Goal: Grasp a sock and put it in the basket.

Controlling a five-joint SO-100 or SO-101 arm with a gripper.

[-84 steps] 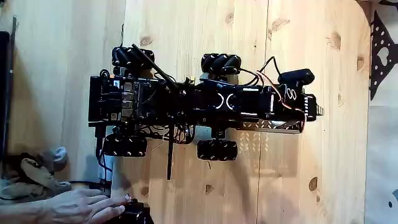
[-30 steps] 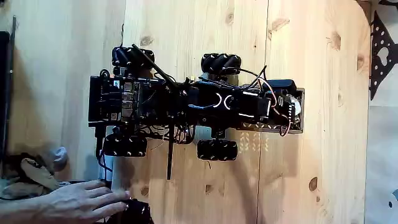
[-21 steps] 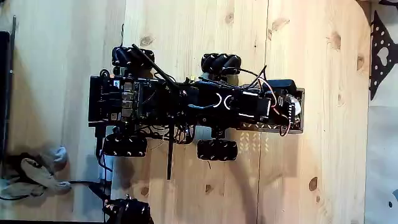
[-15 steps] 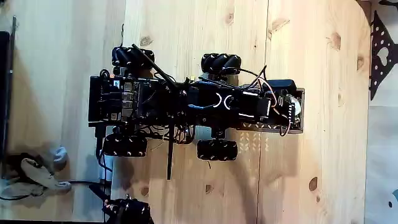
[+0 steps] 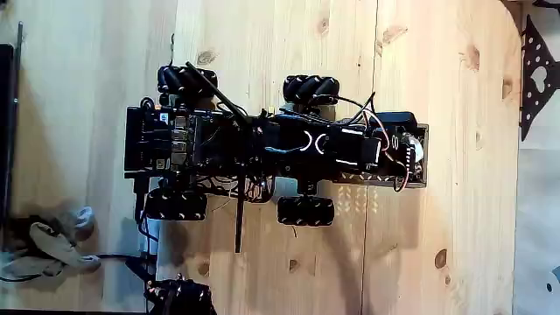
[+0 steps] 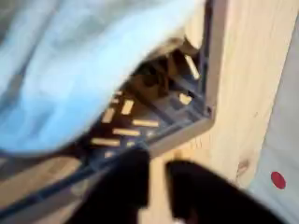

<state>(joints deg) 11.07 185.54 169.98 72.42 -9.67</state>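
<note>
Up close, wrist view: sock (image 6: 79, 70) inside basket (image 6: 192, 117).

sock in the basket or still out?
In. The wrist view shows the pale sock lying over the basket's latticed floor inside its wall, with the hand just outside.

Arm lay folded along the wheeled body, reaching toward the right in the fixed view; claw (image 6: 157, 182) fingertips stood slightly apart, dark and blurred.
</note>
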